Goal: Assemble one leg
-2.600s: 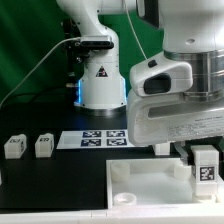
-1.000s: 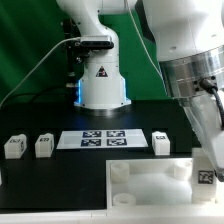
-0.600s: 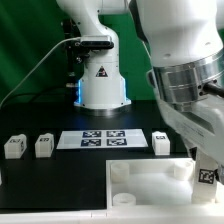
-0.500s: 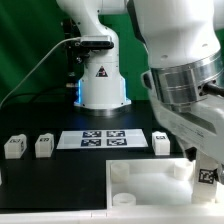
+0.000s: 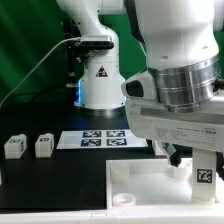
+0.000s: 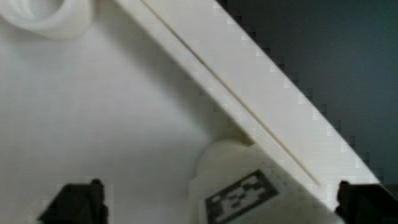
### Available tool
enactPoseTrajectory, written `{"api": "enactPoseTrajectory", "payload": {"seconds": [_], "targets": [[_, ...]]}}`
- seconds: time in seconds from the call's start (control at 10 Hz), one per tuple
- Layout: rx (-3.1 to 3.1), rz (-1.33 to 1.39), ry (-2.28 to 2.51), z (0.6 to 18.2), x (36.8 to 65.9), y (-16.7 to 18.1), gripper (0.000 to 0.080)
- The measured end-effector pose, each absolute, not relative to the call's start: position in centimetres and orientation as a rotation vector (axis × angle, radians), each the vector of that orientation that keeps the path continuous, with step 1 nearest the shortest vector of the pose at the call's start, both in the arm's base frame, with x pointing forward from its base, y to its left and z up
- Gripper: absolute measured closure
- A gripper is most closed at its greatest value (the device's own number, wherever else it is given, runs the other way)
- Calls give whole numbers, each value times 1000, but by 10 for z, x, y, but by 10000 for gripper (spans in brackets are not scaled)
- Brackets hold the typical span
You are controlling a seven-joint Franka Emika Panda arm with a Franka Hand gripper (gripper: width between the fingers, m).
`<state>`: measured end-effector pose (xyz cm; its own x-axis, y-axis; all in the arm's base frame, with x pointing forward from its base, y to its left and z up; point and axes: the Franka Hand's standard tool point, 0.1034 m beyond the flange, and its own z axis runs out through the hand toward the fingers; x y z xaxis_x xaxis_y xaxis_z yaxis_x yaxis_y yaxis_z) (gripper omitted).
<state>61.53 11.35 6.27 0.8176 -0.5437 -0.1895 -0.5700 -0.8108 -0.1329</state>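
A leg [image 5: 203, 172], a small white block with a tag, stands upright at the near corner of the large flat white tray piece [image 5: 145, 186], on the exterior view's right. My gripper [image 5: 200, 158] hangs right over it. In the wrist view the leg [image 6: 244, 193] sits between my two dark fingertips [image 6: 75, 203], with a gap on each side, so the gripper [image 6: 219, 205] is open around it. A round corner socket [image 6: 45, 14] of the tray piece [image 6: 107, 120] shows further off.
Two more legs [image 5: 14, 146] [image 5: 44, 145] stand on the black table at the exterior view's left. The marker board [image 5: 100, 139] lies behind the tray piece. The robot base [image 5: 98, 75] stands at the back. My arm fills the exterior view's upper right.
My wrist has turned and the hand has swung back over the corner leg. It now hides the leg that stood beside the marker board. The corner leg has stayed in place.
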Motion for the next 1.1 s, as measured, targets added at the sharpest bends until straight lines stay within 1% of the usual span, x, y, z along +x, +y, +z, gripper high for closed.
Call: {"api": "enactPoseTrajectory", "payload": {"seconds": [0.1,0.2,0.3,0.4,0.5,0.6,0.7,0.9,1.1], "targets": [[-2913,165,672,62,616,116,151],[-2942,128,592,62,618,121,151],[-2930,134,614,62,617,121,151],[-2930,134,615,62,617,120,243],[-2920,138,656,61,617,121,243],[-2869,156,843,61,617,123,443],[-2851,161,906,61,617,123,513],[-2726,193,1225,62,617,126,513],[-2512,202,1574,62,623,129,513]]}}
